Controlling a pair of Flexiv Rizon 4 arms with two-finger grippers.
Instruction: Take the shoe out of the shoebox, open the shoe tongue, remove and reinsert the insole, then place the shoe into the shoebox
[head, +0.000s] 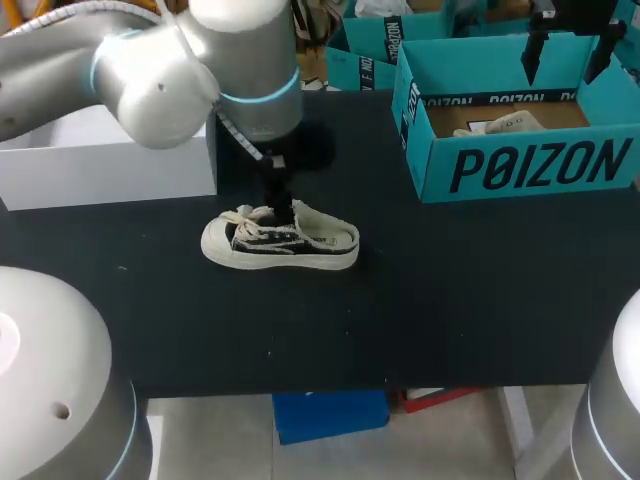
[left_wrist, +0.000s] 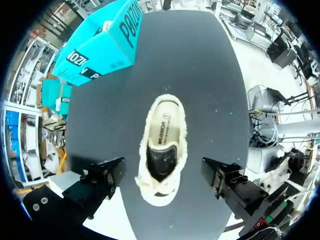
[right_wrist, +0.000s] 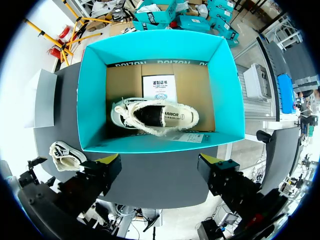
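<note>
Shoe (head: 280, 242) looks light, canvas soft, sole (head: 290, 263) stiffer. Your L gripper (left_wrist: 164, 176) hangs released above it; R gripper (right_wrist: 159, 168) likewise over box (right_wrist: 91, 100). Pinch sidewalls at midfoot, not laces (head: 254, 216).

A cream low-top shoe (left_wrist: 162, 150) sits on its sole on the dark surface (left_wrist: 210, 90), opening upward, its printed insole (left_wrist: 165, 132) showing. The left hand (left_wrist: 162, 177) hovers above it, black fingers (left_wrist: 107, 175) spread wide on either side, touching nothing. A teal shoebox (left_wrist: 100, 45) stands ahead.
</note>
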